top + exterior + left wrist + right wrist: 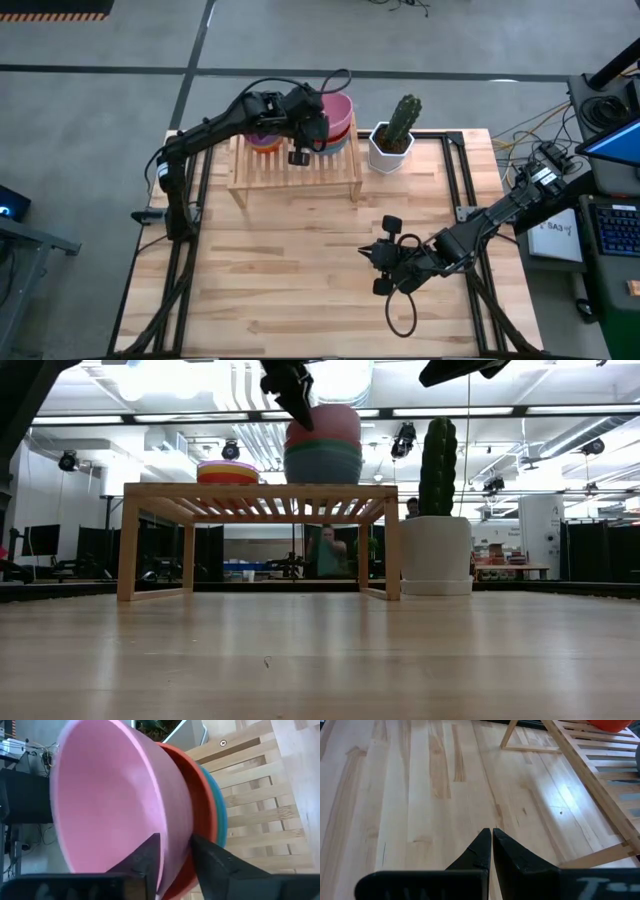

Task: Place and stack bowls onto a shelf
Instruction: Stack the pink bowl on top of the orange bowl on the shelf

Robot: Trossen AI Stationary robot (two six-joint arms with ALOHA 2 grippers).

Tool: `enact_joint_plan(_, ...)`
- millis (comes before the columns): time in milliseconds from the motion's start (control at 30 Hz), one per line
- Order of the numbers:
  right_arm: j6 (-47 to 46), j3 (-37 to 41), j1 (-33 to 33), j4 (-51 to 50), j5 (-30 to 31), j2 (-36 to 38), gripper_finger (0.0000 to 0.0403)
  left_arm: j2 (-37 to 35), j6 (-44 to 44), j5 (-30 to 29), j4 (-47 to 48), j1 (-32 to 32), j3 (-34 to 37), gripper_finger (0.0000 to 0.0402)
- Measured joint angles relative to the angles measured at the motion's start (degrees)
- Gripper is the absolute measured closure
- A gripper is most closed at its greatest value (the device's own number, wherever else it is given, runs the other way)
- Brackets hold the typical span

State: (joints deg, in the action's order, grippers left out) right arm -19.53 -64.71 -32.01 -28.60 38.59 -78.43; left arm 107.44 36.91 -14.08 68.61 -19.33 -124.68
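A pink bowl tops a stack on the right part of the wooden shelf, nested in a red-orange bowl and a teal one. A second stack of bowls sits on the shelf's left part. My left gripper is open at the pink bowl's near rim, one finger inside and one outside. My right gripper waits shut over the bare tabletop, right of centre. My left gripper stands astride the pink bowl's rim, coming slanting down from the table's left, one finger inside the bowl and one outside. Whether either finger touches the wall, I cannot tell. The bowl rests nested in the stack on the shelf.
A white pot with a cactus stands just right of the shelf, close to the pink stack. The tabletop in front of the shelf is bare wood. Black frame rails run along the table's sides.
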Motion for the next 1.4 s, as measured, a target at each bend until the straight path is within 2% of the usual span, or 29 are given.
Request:
enact_joint_plan(333,0.00,0.00,0.00,0.00,0.01,0.00,0.0394,-0.68,-1.49,-0.08,2.10,0.28,0.00,0.0256)
enact_joint_plan(733,0.04,0.00,0.00,0.09,0.02,0.00,0.0394,-3.99,-2.33,0.13,3.21,1.36,0.00,0.0251)
enact_joint_plan(800,0.04,0.00,0.02,0.11,0.03,0.00,0.0394,-4.78,-3.12,2.23,2.36,1.34,-0.02,0.0252)
enact_joint_plan(900,0.18,0.00,0.02,0.09,0.07,0.00,0.0394,-5.54,-3.58,6.64,1.46,0.78,-0.02,0.0269)
enact_joint_plan(1233,0.17,0.00,0.02,0.11,0.11,0.00,0.0394,-5.47,-4.18,4.58,1.43,-2.78,2.45,0.0392)
enact_joint_plan(1400,0.17,0.00,0.02,0.11,0.09,0.00,0.0394,-5.38,-5.53,4.59,1.47,-3.87,3.89,0.0393)
